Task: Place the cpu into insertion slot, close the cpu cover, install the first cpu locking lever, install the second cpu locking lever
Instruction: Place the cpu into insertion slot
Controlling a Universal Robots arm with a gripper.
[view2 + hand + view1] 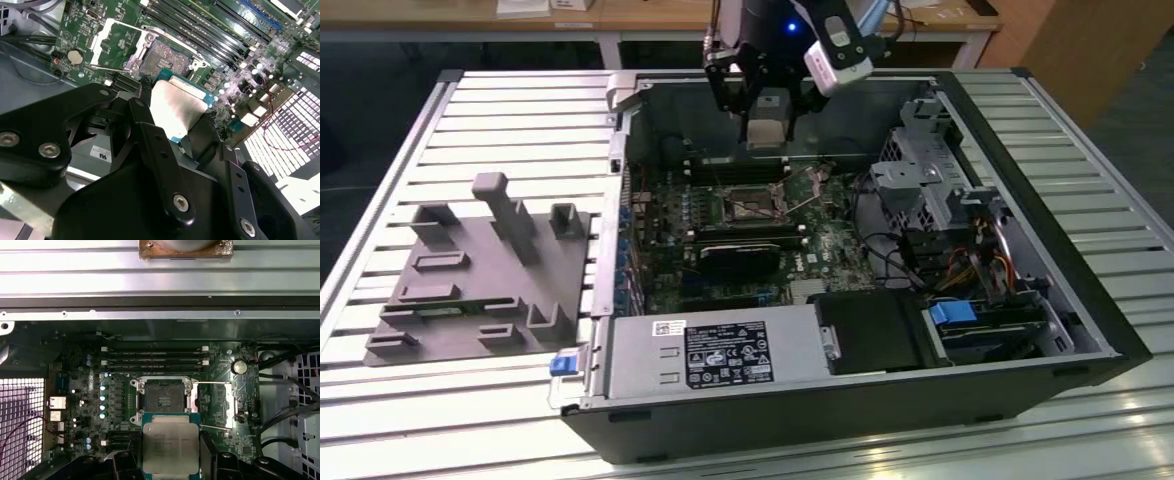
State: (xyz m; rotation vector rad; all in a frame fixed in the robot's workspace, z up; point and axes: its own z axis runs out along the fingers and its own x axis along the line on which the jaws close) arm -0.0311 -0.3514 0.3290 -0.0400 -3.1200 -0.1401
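Inspection of the open computer case [1067,300] on the slatted table [520,110]. The gripper [767,140] hung inside the case above the motherboard [834,240], over the far side of the socket [750,203] as seen in the exterior view.

Fingers: in the first wrist view the two black fingers [125,465] were clamped on the chip [170,447], one against each of two opposite edges, with the silvery-grey top facing the camera. The second wrist view showed the same grip, with the chip [177,107] held between the fingers [150,135] and its free end projecting beyond their tips toward the socket [165,55].

Position of chip: held in the air, clear of the board and not seated. In both wrist views it sat just short of the socket [164,396], whose dark centre was fully exposed.

Cover: the cover plate [231,405] stood swung open to one side of the socket, its window showing green board behind it in the second wrist view [102,37]. Two thin metal levers [212,383] lay released beside the plate.

Other items noted: memory slots [155,357] on the socket's other side from the chip, a coin battery [240,366] near the open plate, a black heatsink [736,260], a power supply [707,350], and a grey fixture [480,270] on the table at the exterior view's left.
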